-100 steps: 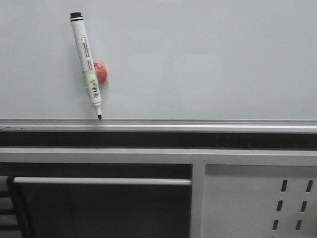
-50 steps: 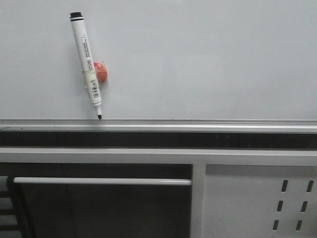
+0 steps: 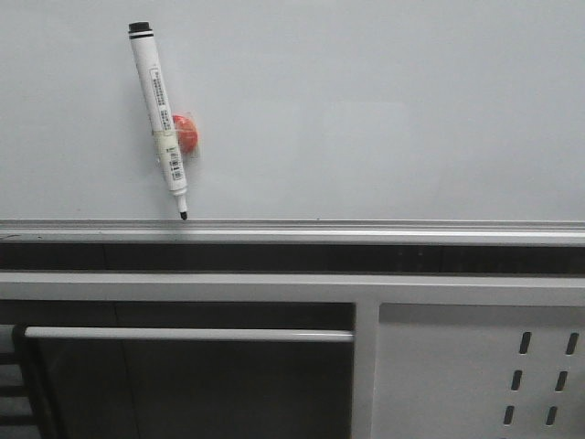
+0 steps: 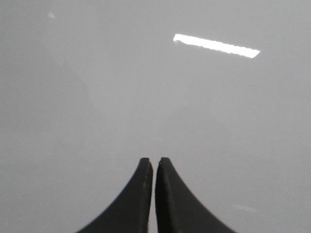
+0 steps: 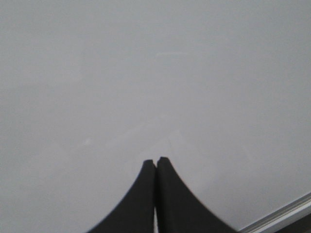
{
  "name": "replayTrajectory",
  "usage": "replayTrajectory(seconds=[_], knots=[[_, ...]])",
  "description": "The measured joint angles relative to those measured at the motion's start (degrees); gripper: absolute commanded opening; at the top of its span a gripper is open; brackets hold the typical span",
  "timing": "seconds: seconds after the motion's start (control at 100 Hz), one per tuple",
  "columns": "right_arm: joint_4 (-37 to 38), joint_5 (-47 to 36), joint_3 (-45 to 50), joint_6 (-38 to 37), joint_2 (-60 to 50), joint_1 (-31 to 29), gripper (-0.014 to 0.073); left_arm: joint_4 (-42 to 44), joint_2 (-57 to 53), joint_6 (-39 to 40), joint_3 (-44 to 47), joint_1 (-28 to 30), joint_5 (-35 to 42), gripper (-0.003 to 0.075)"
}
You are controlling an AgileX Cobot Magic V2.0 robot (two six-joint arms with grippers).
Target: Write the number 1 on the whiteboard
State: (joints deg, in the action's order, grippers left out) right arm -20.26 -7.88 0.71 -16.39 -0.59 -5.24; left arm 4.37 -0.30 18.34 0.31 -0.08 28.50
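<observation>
**Board blank, pen unheld: we start with the pickup**

From the front we take the whiteboard (image 3: 384, 110) as our landmark. A white pen (image 3: 158, 116) hangs against its left part, tilted, black cap end up and tip down, the tip just above the rail (image 3: 366, 225) along the board's lower edge. A small red magnet (image 3: 186, 133) sits just beside the pen's lower half, touching it and apparently holding it to the board. No stroke shows anywhere on the board, so the number 1 is not yet written. Neither arm appears in this view. Below the rail lie a dark gap and a grey perforated panel (image 3: 475, 366).

In the left wrist view the left gripper (image 4: 154, 164) has its fingers pressed together with only a hairline between them, holding nothing. Past them is a plain glossy surface, probably the board, with one bright reflected light bar.

In the right wrist view the right gripper (image 5: 155, 162) is likewise closed on nothing, facing a similar pale surface with a strip of rail (image 5: 282, 213) at one corner.

As we judge it, the step in hand is fetching the pen. We should spread one claw first, approach across the barrel above the magnet, clamp squarely, and pull straight off the board so the tip leaves no stray mark. Then we draw on the open area to the right of the magnet.
</observation>
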Motion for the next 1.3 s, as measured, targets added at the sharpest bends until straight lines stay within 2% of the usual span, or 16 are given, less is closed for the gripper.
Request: replayTrajectory(seconds=[0.1, 0.18, 0.33, 0.43, 0.55, 0.65, 0.79, 0.94, 1.1, 1.2, 1.3], knots=[[-1.4, 2.91, 0.0, -1.31, 0.0, 0.0, -0.0076, 2.63, 0.0, 1.43, 0.0, 0.0, -1.49, -0.0018], [-1.4, 7.33, -0.43, -1.59, 0.0, 0.0, -0.0076, 10.63, 0.0, 5.02, -0.92, 0.0, -6.22, -0.0018], [1.72, 20.19, -7.13, 2.14, 0.0, 0.0, -0.0076, 31.34, 0.14, 20.86, -7.39, -0.55, -15.79, -0.0018], [2.58, 28.19, -12.67, 7.21, 0.0, 0.0, -0.0076, 41.23, 2.54, 30.53, -11.58, -2.07, -16.56, -0.0018], [2.97, 36.69, -18.75, 12.46, 0.0, 0.0, -0.0076, 48.97, 8.35, 39.1, -15.98, -4.23, -16.45, -0.0018], [3.06, 42.06, -23.22, 15.51, 1.8, 0.0, -0.0076, 51.74, 14.64, 44.09, -19.62, -6.04, -15.82, -0.0018], [3.3, 46.53, -27.99, 18.7, 5.95, 0.0, -0.0076, 52.61, 23.74, 46.63, -24.67, -8.45, -13.89, -0.0018], [3.41, 47.87, -32.31, 21.09, 9.86, 0.0, -0.0076, 52.89, 31.86, 48.72, -29.37, -11.16, -12.74, -0.0018], [3.41, 48.09, -35.53, 22.09, 12.68, 0.0, -0.0076, 54.79, 37.79, 49.08, -30.45, -14.27, -9.33, -0.0008], [3.41, 48.09, -35.93, 22.3, 13.43, 0.0, -0.0076, 58.52, 39.99, 49.2, -30.22, -16.27, -7.7, 0.0053], [3.49, 48.22, -35.93, 22.45, 13.54, 0.0, -0.0076, 62.51, 40.61, 49.2, -29.77, -17.67, -7.04, 0.0186]])
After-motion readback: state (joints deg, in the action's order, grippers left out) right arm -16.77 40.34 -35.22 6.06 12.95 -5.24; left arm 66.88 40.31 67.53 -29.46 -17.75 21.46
